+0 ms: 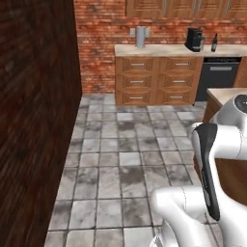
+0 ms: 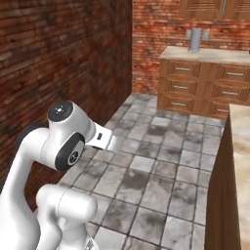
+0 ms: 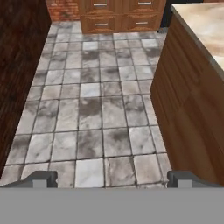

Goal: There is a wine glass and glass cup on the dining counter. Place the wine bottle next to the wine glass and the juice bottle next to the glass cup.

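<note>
My end effector (image 3: 112, 181) hangs wide open and empty over the tiled floor (image 3: 92, 109). The wine bottle (image 1: 214, 43) stands far off on the wall surface (image 1: 164, 49), beside the coffee machine (image 1: 194, 39); I should drive close before reaching for its body.

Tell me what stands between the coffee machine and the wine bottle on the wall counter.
Nothing: in the left base view the coffee machine and the wine bottle stand side by side with only bare wall counter between them.
</note>
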